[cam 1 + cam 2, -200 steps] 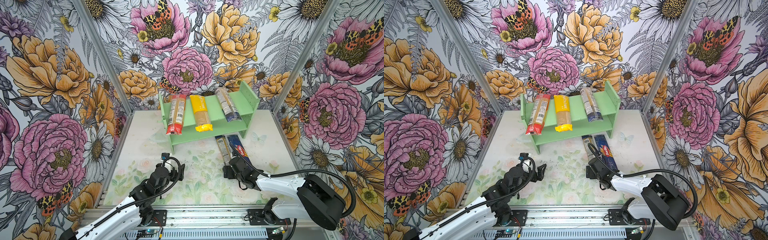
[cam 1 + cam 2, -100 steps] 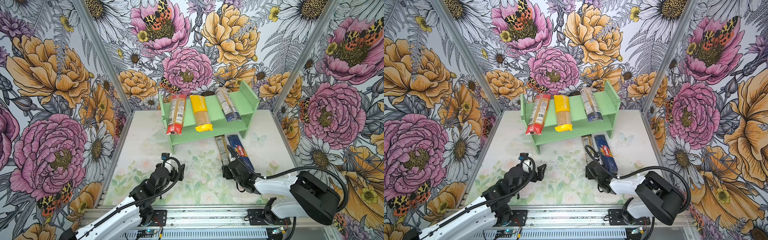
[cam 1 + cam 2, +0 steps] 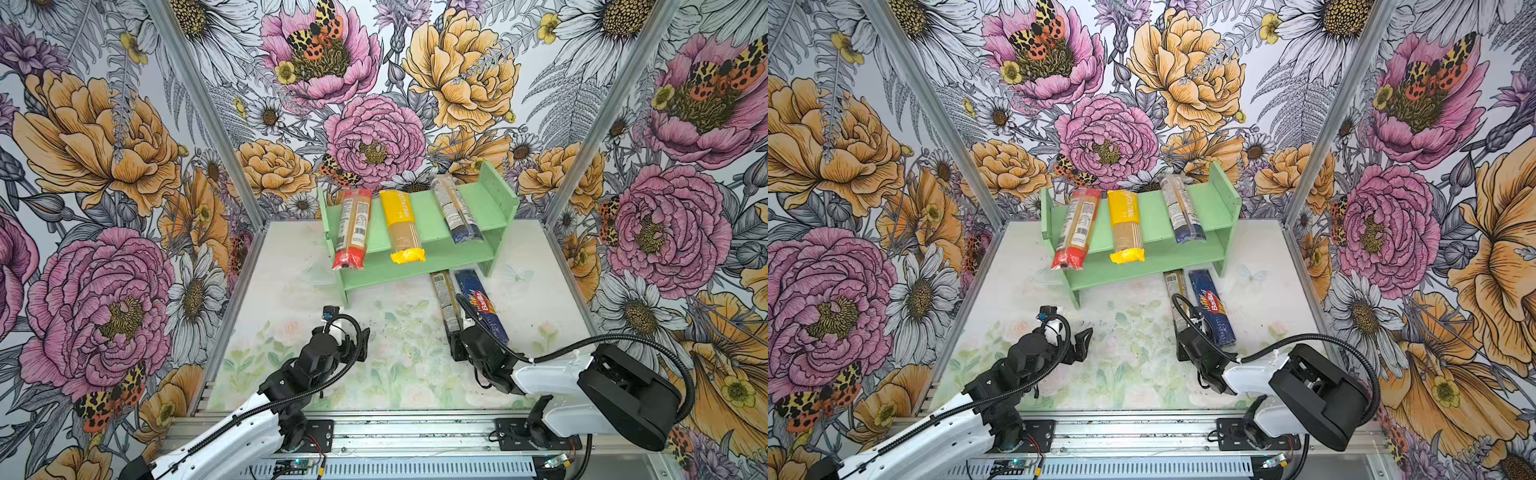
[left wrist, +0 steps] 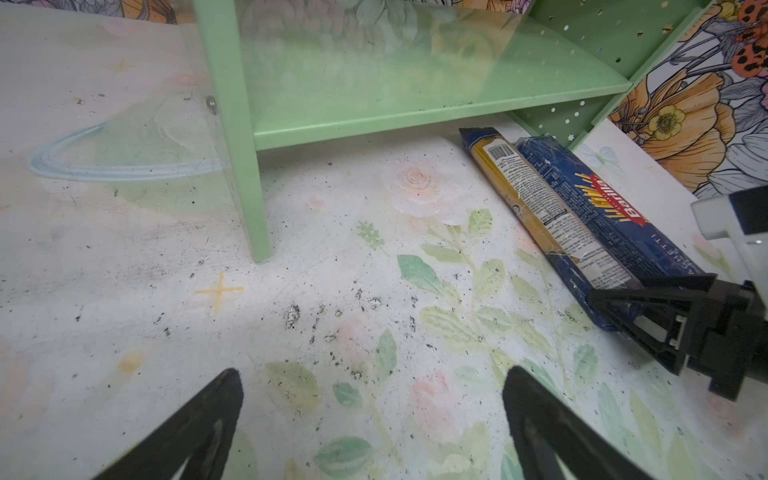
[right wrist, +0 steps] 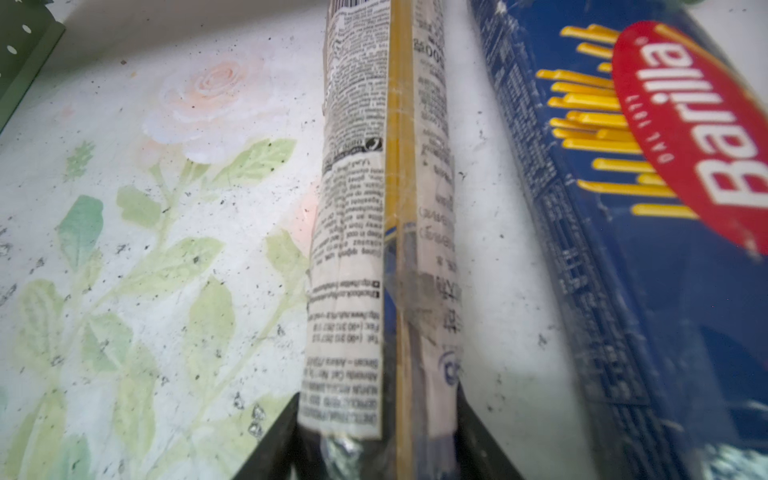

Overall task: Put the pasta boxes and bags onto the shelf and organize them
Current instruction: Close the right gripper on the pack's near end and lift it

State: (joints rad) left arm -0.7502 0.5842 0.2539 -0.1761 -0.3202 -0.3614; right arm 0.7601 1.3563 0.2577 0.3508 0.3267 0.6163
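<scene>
Right gripper (image 5: 379,401) has slid back and closed narrow on the near end of the clear bag (image 3: 444,297), which lies just before the shelf (image 3: 415,266) beside the box (image 3: 482,307); left gripper (image 4: 370,380) idles wide open; lift looks next.

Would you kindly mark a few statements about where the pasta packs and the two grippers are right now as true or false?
1. The red-ended bag, the yellow bag and the shelved blue-ended bag lie on the top tier of the shelf. True.
2. The Barilla box sits on the shelf's lower tier. False: it lies on the table, beside the blue-ended bag on the table.
3. The fingers of the right gripper flank the near end of the blue-ended bag on the table. True.
4. The left gripper holds the yellow bag. False: it is open and empty above the table.
</scene>
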